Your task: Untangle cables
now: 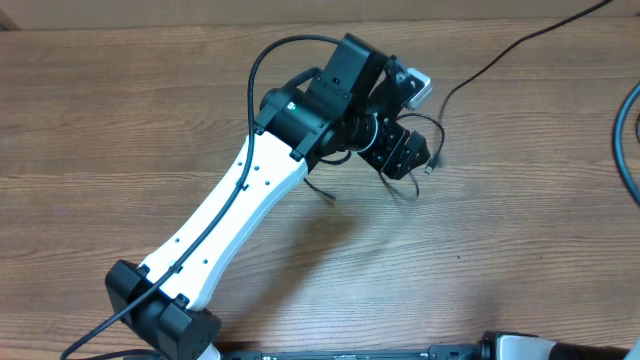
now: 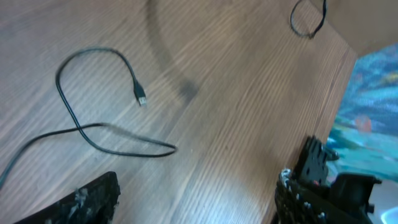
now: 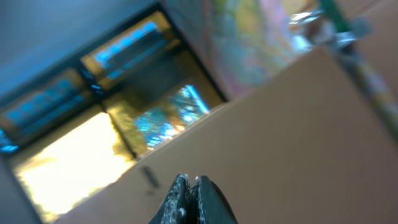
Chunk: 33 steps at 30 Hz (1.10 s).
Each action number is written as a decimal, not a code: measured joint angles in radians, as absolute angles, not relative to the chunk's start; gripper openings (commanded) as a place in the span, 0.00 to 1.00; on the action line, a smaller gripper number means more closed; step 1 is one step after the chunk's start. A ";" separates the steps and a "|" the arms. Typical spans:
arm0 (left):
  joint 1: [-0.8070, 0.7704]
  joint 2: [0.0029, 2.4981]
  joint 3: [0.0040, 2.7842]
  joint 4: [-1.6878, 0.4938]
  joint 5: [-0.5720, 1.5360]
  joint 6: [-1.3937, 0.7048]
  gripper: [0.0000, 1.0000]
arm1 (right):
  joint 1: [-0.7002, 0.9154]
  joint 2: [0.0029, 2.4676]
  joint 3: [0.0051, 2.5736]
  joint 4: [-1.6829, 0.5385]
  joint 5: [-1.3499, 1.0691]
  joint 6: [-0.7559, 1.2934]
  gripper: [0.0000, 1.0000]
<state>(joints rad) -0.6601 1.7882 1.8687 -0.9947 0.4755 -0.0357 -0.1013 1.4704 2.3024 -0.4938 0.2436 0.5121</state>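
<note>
The cable (image 2: 78, 127) is lying loose on the wooden table (image 2: 249, 93). In the left wrist view it comes in from the left edge, crosses over itself once to make a big open loop, and ends in a small metal-tipped plug (image 2: 142, 98) lying flat on the wood. One strand also runs off to the right and folds back in a tight bend. A second thin cord (image 2: 306, 23) shows as a little loop near the top of that view, well apart from the first one.

From overhead, another cord trails in from the top right corner, and the cable lies right at the left gripper (image 1: 405, 150), partly hidden under it.

The left gripper hangs over the table with its jaws wide apart and nothing between them. Its fingers (image 2: 93, 199) are near the cable but not touching it.

The right gripper (image 3: 191, 198) is off to the side, aimed up at a brown panel (image 3: 298, 137). Its fingers are pressed together on a thin cable.
</note>
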 measured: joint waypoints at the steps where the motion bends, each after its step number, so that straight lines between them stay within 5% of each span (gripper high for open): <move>1: -0.660 1.788 1.869 -1.009 0.476 -0.029 0.81 | -0.123 1.473 2.302 -0.511 0.244 0.500 0.04; 5: -0.660 1.788 1.869 -1.048 0.476 -0.014 0.82 | -0.193 1.491 2.303 -0.588 0.244 0.414 0.04; 10: -0.660 1.788 1.869 -1.070 0.476 -0.011 0.71 | -0.261 1.526 2.303 -0.681 0.232 0.331 0.04; 20: -0.660 1.777 1.869 -1.194 0.475 -0.046 0.72 | -0.448 1.684 2.303 -0.722 -0.084 0.126 0.04; 33: -0.660 1.547 1.869 -1.251 0.471 -0.054 0.74 | -0.665 1.844 2.303 -0.659 -0.176 -0.001 0.04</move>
